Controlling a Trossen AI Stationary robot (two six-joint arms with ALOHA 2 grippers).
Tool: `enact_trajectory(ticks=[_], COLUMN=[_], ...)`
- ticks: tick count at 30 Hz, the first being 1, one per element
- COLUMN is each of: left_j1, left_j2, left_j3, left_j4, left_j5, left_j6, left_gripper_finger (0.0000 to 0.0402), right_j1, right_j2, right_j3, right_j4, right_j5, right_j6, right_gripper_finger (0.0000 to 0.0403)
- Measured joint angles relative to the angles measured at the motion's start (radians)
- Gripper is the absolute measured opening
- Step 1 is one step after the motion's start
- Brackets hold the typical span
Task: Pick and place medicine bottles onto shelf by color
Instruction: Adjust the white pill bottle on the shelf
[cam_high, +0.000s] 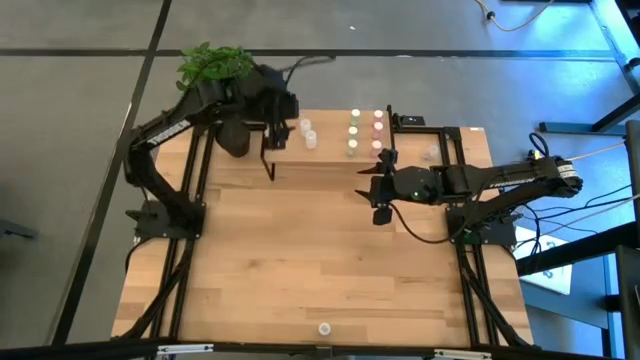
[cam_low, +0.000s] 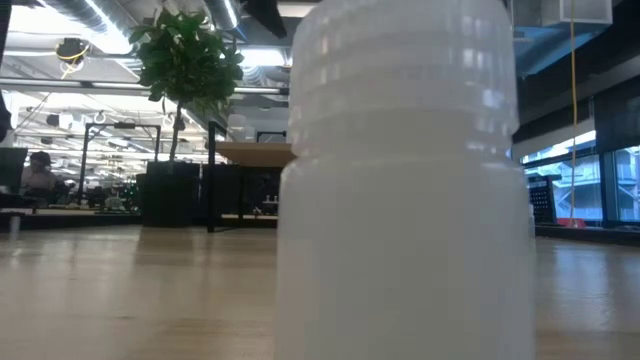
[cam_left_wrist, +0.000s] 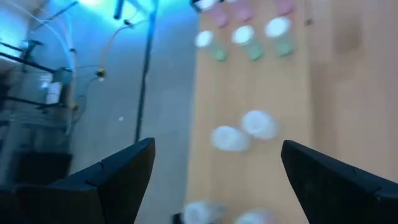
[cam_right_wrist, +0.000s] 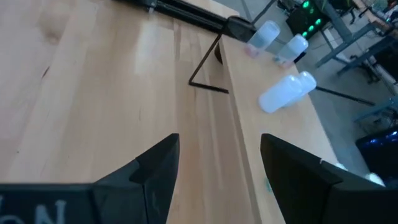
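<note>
The shelf (cam_high: 420, 150), a light-wood board on a black frame, stands along the table's far edge. On it stand four whitish medicine bottles (cam_high: 308, 133), a green row (cam_high: 353, 132) and a pink row (cam_high: 378, 130). My left gripper (cam_high: 285, 128) hovers open above the shelf's left end. In its wrist view, its fingers (cam_left_wrist: 217, 146) stand apart over the whitish bottles (cam_left_wrist: 244, 130). My right gripper (cam_high: 372, 190) hangs open over the table just in front of the shelf, with nothing between its fingers (cam_right_wrist: 219, 138). One whitish bottle (cam_high: 324, 328) stands alone at the table's near edge.
A potted plant (cam_high: 213, 62) sits beyond the table's far left corner, behind my left arm. The lone bottle (cam_low: 400, 200) fills the low view and hides the middle of the table. Bare wood (cam_high: 320, 260) lies between the shelf and the near edge.
</note>
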Motion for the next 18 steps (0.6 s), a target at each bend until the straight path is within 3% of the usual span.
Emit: enact_trajectory(ticks=[6, 15, 18], left_j1=[0.089, 0.07, 0.064], left_j2=[0.056, 0.174, 0.206], left_j3=[-0.003, -0.003, -0.003], left_j4=[0.013, 0.0, -0.019], left_j5=[0.154, 0.141, 0.061], left_j6=[0.046, 0.113, 0.134], left_gripper_finger=[0.0344, 0.0344, 0.0344], right_j1=[0.0, -0.001, -0.002], right_j2=[0.001, 0.0, 0.001], right_j3=[0.0, 0.0, 0.0], right_j4=[-0.027, -0.028, -0.027], right_j5=[0.0, 0.0, 0.001], right_j6=[0.034, 0.046, 0.046], right_gripper_finger=[0.0227, 0.0227, 0.0227])
